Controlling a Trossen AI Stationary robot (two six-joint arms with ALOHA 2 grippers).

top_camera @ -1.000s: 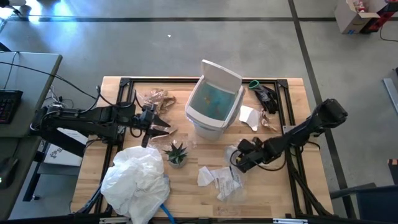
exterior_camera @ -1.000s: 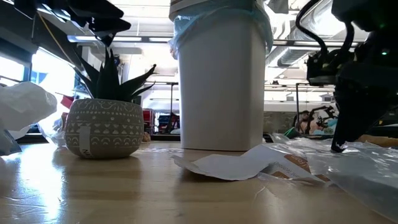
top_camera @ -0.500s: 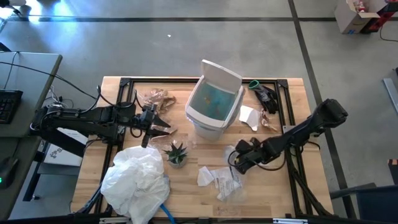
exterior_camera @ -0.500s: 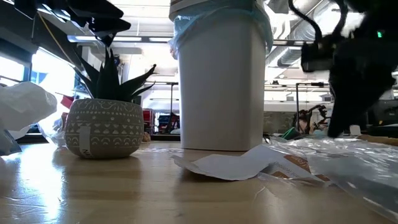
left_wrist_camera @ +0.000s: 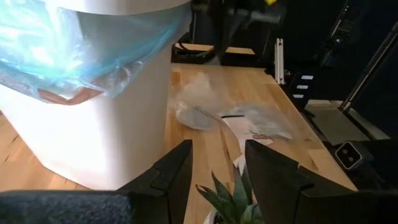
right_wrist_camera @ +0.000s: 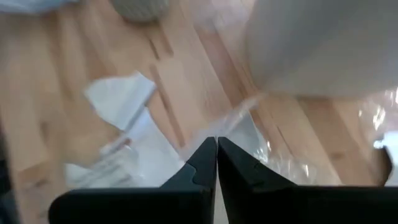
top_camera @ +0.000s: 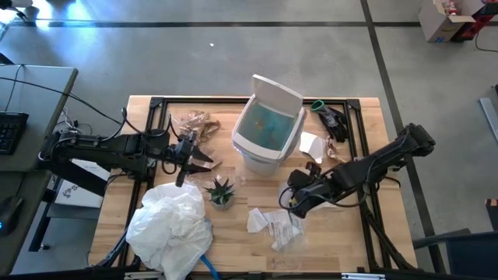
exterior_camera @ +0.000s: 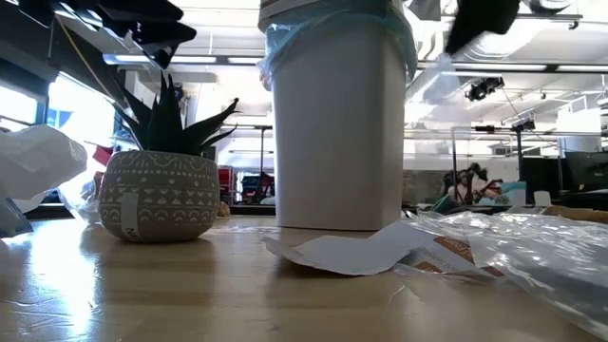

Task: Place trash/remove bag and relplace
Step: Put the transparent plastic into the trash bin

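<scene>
Trash: clear crinkled plastic wrapper (right_wrist_camera: 249, 134) pinched in right gripper (right_wrist_camera: 216, 144), lifted beside white plastic bin (top_camera: 268, 132).
Bag: light-blue liner (left_wrist_camera: 68, 56) lines bin.
Left gripper (top_camera: 204, 157): half-open, empty.
Progress: early; paper scraps (top_camera: 276, 225) remain.

White bin (top_camera: 268, 140), light-blue bag (left_wrist_camera: 74, 56) — grey patterned plant pot (exterior_camera: 157, 197).

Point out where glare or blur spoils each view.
High view: glare streaks the floor at top left. Low view: bright windows backlight the plant; the right gripper smears dark. Right wrist view: everything is blurred, including the bin. Left wrist view: mostly sharp.
</scene>
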